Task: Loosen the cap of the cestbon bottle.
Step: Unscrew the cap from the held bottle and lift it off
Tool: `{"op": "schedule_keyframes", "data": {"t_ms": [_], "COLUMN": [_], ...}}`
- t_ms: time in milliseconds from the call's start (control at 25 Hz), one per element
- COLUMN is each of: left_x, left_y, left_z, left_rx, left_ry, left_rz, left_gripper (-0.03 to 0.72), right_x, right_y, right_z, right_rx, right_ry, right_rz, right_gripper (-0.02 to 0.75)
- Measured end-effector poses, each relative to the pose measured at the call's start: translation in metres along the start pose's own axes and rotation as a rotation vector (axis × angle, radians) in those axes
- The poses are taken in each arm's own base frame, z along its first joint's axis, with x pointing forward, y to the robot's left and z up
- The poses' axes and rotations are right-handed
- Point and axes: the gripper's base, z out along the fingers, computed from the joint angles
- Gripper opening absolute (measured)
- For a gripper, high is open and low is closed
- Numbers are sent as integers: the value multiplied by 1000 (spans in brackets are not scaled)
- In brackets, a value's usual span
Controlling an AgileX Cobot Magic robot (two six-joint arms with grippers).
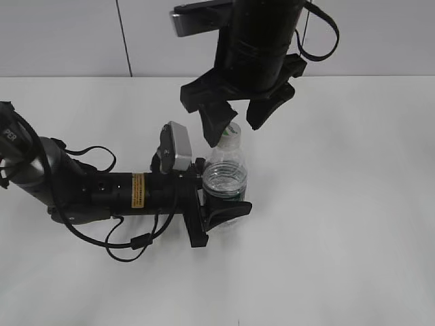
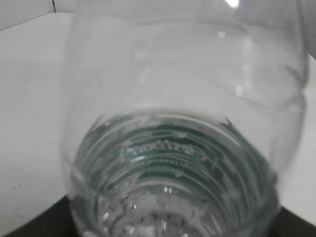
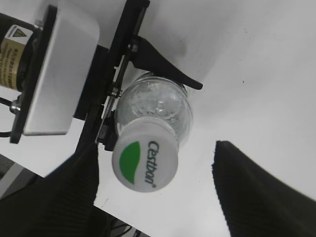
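Left gripper [image 1: 219,207] clamps the bottle [image 1: 224,178]; wide-open, empty right gripper [image 1: 238,115] should probably shift left over the cap [image 3: 144,159] before closing

Both arms are black. The left arm [image 1: 102,193] has a cylindrical forearm bearing a yellow warning label [image 1: 138,190], with loose black cables [image 1: 129,244] looped beside it. A pale grey box-shaped wrist camera [image 1: 178,146] sits above its wrist. The right arm [image 1: 255,34] carries a similar grey camera housing and a black cable loop. Jaws are black, tapered, with ribbed inner faces.
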Motion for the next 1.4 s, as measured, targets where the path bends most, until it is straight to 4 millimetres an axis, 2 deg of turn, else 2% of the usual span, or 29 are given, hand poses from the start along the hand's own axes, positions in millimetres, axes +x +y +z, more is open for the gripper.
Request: {"op": "schedule_keyframes", "data": {"t_ms": [240,320,400,560,920,1400], "left_x": [0,0,0,0,0,0], "left_y": [0,0,0,0,0,0], "left_z": [0,0,0,0,0,0], "left_rx": [0,0,0,0,0,0], "left_ry": [0,0,0,0,0,-1], "left_rz": [0,0,0,0,-1,0], "left_gripper": [412,412,412,412,412,412], "right_x": [0,0,0,0,0,0], "right_y": [0,0,0,2,3,3], "right_z": [0,0,0,0,0,0], "right_rx": [0,0,-2,-17,-30,-30], "right_ry": [1,1,1,1,-1,-5], "right_rz": [-2,-11,-25,-42,-130,-399], "right_gripper": [543,520,466,293,290,290]}}
